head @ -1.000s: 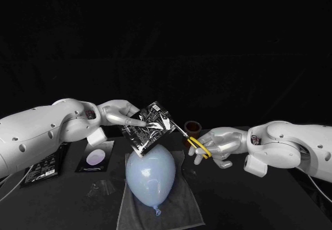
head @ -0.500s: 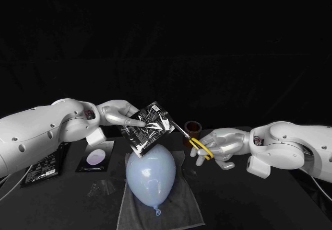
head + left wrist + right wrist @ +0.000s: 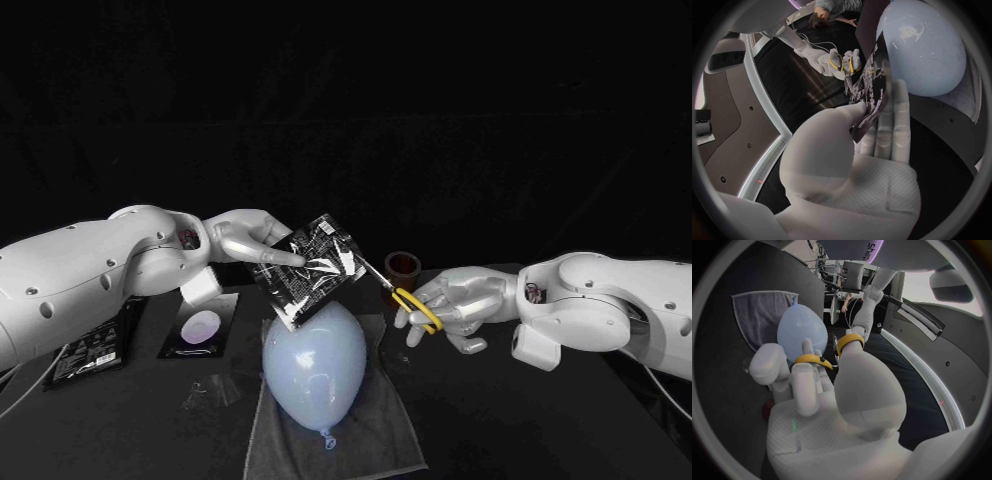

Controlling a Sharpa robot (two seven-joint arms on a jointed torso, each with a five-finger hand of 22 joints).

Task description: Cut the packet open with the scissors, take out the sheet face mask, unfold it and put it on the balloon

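Observation:
My left hand [image 3: 253,240] holds a black printed packet [image 3: 309,267] tilted in the air above the pale blue balloon [image 3: 313,364], which lies on a grey cloth [image 3: 372,425]. In the left wrist view the packet [image 3: 872,92] is pinched between thumb and fingers [image 3: 893,125]. My right hand [image 3: 459,303] grips yellow-handled scissors [image 3: 415,304] to the right of the packet, blades pointing up-left at the packet's right edge. The right wrist view shows the yellow handles [image 3: 831,352] round my fingers, with the balloon [image 3: 801,330] beyond.
Two more black packets [image 3: 199,327] [image 3: 90,350] lie on the table at the left. A small brown cup [image 3: 401,265] stands behind the scissors. A clear scrap [image 3: 214,392] lies left of the cloth.
The left hand with the packet has shifted very slightly; the right hand and the scissors stay where they were.

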